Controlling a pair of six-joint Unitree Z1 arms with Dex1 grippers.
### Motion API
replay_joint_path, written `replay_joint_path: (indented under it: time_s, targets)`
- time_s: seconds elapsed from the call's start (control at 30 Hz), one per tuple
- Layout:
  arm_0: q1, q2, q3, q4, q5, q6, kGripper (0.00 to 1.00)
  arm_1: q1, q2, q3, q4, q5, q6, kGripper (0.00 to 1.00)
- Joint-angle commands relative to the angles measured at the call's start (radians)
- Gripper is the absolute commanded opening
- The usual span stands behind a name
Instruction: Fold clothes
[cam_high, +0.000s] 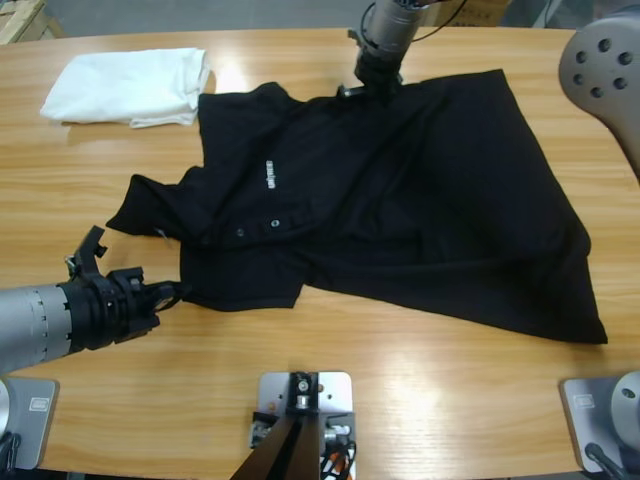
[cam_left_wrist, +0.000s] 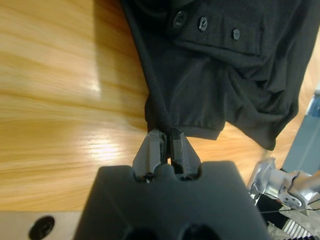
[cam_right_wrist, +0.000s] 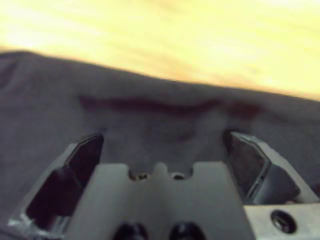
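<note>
The clothes are a black polo shirt (cam_high: 400, 220) spread rumpled across the middle of the table, collar toward the left, white chest lettering (cam_high: 271, 175) facing up. My left gripper (cam_high: 172, 293) comes in from the lower left and is shut on the shirt's ribbed edge (cam_left_wrist: 159, 107) near the button placket (cam_left_wrist: 202, 22); in the left wrist view the left gripper (cam_left_wrist: 165, 137) has its jaws pressed together on that edge. My right gripper (cam_high: 368, 90) reaches down from the top onto the shirt's far edge. In the right wrist view the right gripper (cam_right_wrist: 162, 145) is wide open over black cloth (cam_right_wrist: 160, 115).
A folded white garment (cam_high: 130, 85) lies at the table's far left corner, just beside the shirt's shoulder. Bare wooden table (cam_high: 100, 180) shows on the left and along the near edge (cam_high: 450, 380). A large silver arm joint (cam_high: 605, 60) hangs at the upper right.
</note>
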Motion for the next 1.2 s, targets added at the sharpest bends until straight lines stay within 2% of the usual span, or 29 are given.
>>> replay_joint_path:
  time_s: [0.03, 0.13, 0.47, 0.67, 0.83, 1.0, 1.07, 1.2]
  targets:
    - [-0.046, 0.026, -0.004, 0.012, -0.022, -0.001, 0.0, -0.047, 0.161, -0.141, 0.021, -0.074, 0.052, 1.0]
    - [-0.058, 0.029, -0.004, 0.012, -0.022, -0.006, 0.0, -0.08, 0.178, -0.184, 0.022, -0.095, 0.07, 1.0]
    - [-0.101, 0.003, 0.018, 0.018, -0.018, -0.038, 0.0, -0.182, 0.207, -0.236, 0.02, -0.079, 0.115, 1.0]
    - [-0.159, -0.063, 0.007, 0.093, 0.008, -0.091, 0.0, -0.256, 0.207, -0.245, 0.022, -0.077, 0.114, 1.0]
    - [-0.178, -0.14, -0.038, 0.217, 0.029, -0.113, 0.0, -0.314, 0.2, -0.246, 0.023, -0.076, 0.105, 1.0]
    - [-0.208, -0.173, -0.097, 0.301, 0.042, -0.134, 0.0, -0.322, 0.184, -0.245, 0.029, -0.058, 0.086, 1.0]
    - [-0.234, -0.169, -0.135, 0.337, 0.052, -0.142, 0.0, -0.322, 0.172, -0.244, 0.027, -0.019, 0.071, 1.0]
    - [-0.237, -0.171, -0.13, 0.352, 0.078, -0.152, 0.0, -0.317, 0.077, -0.237, 0.087, -0.007, 0.035, 1.0]
